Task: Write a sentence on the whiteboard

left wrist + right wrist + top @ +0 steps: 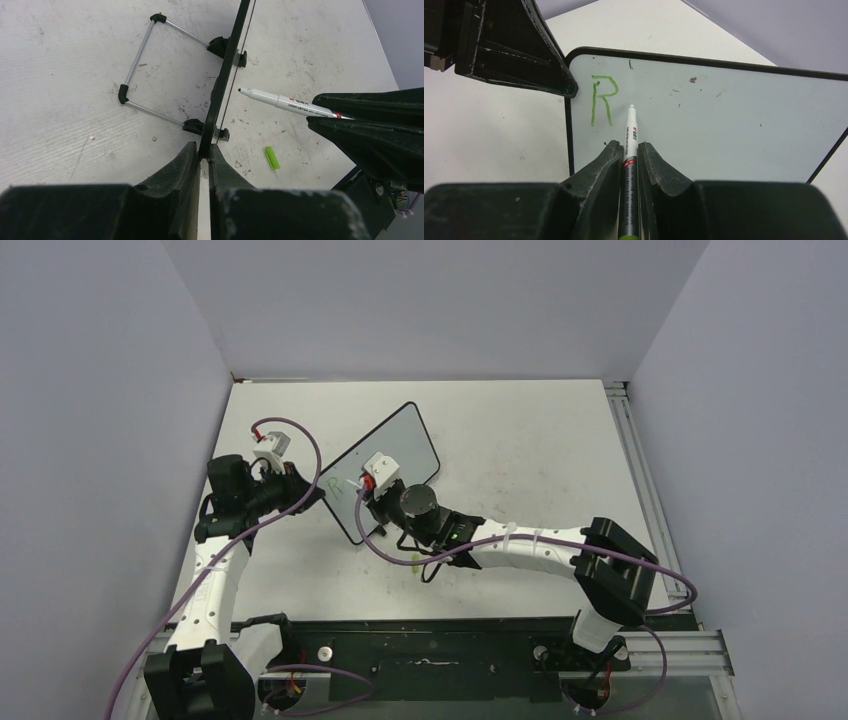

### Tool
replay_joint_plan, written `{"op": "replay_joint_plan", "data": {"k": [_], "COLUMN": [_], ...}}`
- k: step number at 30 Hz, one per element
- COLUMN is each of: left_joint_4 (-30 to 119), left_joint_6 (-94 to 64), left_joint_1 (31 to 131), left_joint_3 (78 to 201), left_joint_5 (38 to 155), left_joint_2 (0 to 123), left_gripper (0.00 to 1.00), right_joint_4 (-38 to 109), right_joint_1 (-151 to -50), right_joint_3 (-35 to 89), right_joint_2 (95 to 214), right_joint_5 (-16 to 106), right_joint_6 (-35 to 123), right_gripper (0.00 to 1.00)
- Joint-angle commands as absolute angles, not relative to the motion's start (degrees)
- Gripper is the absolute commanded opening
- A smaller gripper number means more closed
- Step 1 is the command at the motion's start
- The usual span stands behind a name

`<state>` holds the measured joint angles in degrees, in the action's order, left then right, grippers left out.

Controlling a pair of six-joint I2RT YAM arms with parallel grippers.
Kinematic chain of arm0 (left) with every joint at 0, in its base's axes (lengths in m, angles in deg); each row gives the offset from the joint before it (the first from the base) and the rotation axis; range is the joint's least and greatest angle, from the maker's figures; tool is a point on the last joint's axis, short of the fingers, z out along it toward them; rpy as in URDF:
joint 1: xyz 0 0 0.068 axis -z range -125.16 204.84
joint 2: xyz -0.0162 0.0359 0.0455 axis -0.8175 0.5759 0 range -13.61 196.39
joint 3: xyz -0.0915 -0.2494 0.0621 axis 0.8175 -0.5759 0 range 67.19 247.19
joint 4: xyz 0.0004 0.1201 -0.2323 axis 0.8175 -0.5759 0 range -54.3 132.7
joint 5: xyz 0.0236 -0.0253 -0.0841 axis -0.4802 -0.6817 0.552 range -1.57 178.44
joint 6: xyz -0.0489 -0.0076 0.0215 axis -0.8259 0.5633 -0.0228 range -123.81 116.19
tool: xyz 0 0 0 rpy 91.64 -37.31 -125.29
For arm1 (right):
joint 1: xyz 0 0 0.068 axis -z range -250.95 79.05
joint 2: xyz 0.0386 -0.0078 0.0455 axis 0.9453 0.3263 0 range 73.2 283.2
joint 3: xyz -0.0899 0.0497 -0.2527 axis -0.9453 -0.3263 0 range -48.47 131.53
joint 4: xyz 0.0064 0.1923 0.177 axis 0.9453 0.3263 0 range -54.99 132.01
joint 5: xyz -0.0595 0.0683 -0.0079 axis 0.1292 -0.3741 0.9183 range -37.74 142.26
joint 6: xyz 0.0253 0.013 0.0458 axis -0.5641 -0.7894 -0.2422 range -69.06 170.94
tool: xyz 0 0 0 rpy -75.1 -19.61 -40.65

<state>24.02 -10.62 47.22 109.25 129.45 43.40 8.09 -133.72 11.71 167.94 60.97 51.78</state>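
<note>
Board (724, 130) stands tilted on its wire stand (141, 54), mid-table, approx 12 o'clock from the arm bases.

Left gripper (204, 152) is pinched tight on the board's edge and steadies it. In the right wrist view that's the board's 9 o'clock edge.

Right gripper (628, 147) is clamped on the marker (630, 125), cap off. The green cap (270, 157) lies on the table nr the board's foot.

Sentence (603, 100) is only a green "R", top-left of the board.

Key relation: marker's long axis runs 6→12 in the right wrist view, tip just at 3 o'clock of the R, low beside its leg. From the left wrist view the tip looks a hair off the face; contact can't be confirmed.

Judgement: the next letter goes at 3 o'clock of the R. The right arm is the one in place, so it's a short push in, then the stroke. Left arm just holds.
</note>
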Motion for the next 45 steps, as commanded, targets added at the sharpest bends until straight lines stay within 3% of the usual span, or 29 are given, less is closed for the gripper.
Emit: {"op": "replay_joint_plan", "data": {"k": [1,45], "left_joint_4": [25.4,25.4], "left_joint_6": [-10.8,-10.8], "left_joint_1": [46.9,47.0], "left_joint_3": [112.1,112.1], "left_joint_5": [130.3,130.3], "left_joint_2": [42.4,42.2], "left_gripper": [0.00,0.00], "right_joint_4": [5.1,7.4], "right_joint_1": [-134.3,-136.0], "right_joint_3": [14.7,10.6], "right_joint_2": [168.5,168.5], "right_joint_5": [60.0,63.3], "right_joint_6": [51.9,51.4], "right_gripper": [0.05,0.05]}}
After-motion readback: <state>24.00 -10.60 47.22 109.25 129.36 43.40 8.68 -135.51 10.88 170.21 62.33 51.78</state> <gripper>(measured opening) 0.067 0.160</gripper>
